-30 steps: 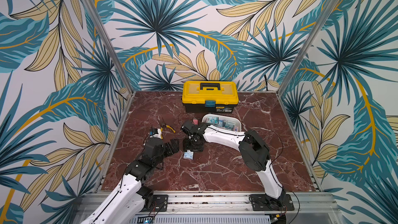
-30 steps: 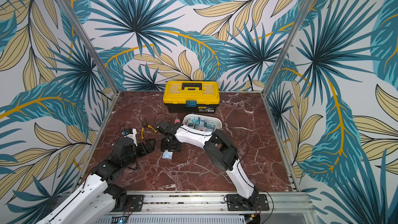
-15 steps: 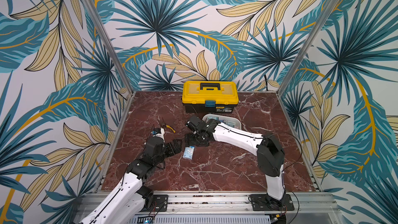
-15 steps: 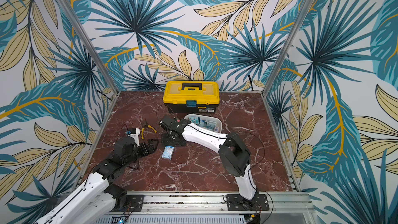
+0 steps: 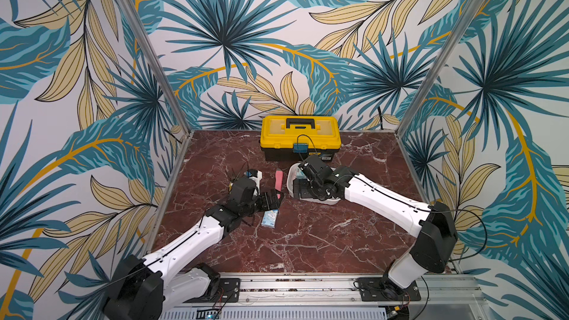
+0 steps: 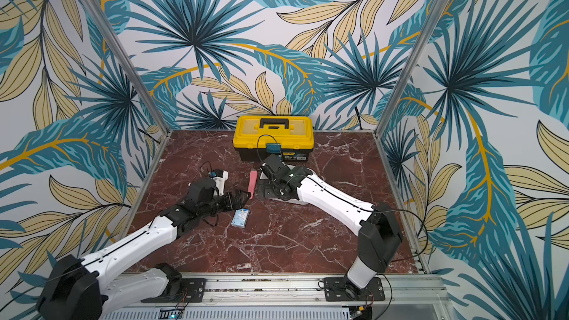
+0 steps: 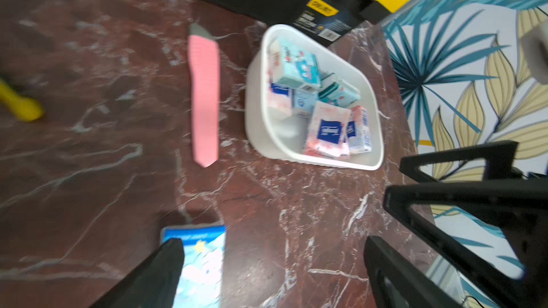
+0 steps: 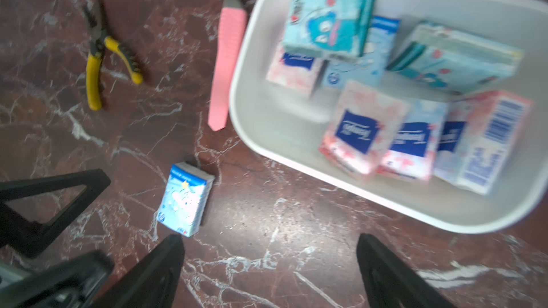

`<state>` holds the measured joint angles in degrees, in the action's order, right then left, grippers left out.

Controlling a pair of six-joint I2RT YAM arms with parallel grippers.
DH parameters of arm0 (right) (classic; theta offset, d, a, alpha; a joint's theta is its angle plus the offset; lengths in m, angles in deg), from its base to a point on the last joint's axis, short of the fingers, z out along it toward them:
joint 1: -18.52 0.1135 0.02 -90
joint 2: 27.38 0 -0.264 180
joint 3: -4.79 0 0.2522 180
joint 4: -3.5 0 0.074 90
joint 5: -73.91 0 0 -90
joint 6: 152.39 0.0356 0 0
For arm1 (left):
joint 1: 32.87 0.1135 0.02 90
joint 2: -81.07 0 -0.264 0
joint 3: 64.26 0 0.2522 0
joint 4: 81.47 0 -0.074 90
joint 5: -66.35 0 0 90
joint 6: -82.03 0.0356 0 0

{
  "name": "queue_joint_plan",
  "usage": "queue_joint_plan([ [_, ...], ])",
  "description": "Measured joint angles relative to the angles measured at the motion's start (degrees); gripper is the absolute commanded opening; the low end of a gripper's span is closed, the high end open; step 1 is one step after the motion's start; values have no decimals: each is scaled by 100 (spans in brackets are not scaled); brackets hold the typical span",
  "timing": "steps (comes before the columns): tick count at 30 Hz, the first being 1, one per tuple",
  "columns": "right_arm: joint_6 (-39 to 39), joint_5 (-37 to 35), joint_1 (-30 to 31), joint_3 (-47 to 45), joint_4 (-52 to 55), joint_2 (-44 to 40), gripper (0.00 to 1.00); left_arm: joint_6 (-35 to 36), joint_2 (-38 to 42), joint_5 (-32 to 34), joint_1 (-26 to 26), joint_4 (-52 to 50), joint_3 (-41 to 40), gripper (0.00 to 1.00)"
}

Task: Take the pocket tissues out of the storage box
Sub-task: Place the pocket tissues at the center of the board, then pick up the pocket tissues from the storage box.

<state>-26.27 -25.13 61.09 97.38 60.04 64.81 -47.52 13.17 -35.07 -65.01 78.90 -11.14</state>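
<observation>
The white storage box point(image 7: 255, 84) point(image 8: 246, 84) holds several pocket tissues point(image 7: 323, 131) point(image 8: 355, 125), pink, light blue and teal. In both top views my right arm covers most of the box point(image 5: 290, 177). One light blue pack point(image 5: 270, 218) point(image 6: 240, 218) point(image 8: 185, 200) lies flat on the table, outside the box. My right gripper point(image 5: 300, 188) point(image 8: 269, 247) is open and empty, above the front part of the box. My left gripper point(image 5: 272, 201) point(image 7: 272, 250) is open and empty, just beside the loose pack point(image 7: 201, 265).
A long pink utility knife point(image 5: 278, 177) point(image 8: 228, 66) lies just left of the box. Yellow-handled pliers point(image 8: 95, 54) lie further left. A yellow-and-black toolbox point(image 5: 300, 136) stands behind the box at the back wall. Patterned walls close in three sides.
My right gripper has opened wider, risen away from the light blue pack on the table and drawn back to the box. The left arm has moved to the right.
</observation>
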Motion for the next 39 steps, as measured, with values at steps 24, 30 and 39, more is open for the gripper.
queue_joint_plan([
  [24,-748,-92,-1963,-1458,61,-1620,99,994,-4347,-756,-758,-101,3866,94],
  [30,-831,57,-2168,-1534,57,-1663,99,1172,-4739,-704,-741,-431,4183,95],
  [39,-901,184,-2295,-1556,52,-1663,99,1231,-5160,-1032,-673,-603,4277,87],
])
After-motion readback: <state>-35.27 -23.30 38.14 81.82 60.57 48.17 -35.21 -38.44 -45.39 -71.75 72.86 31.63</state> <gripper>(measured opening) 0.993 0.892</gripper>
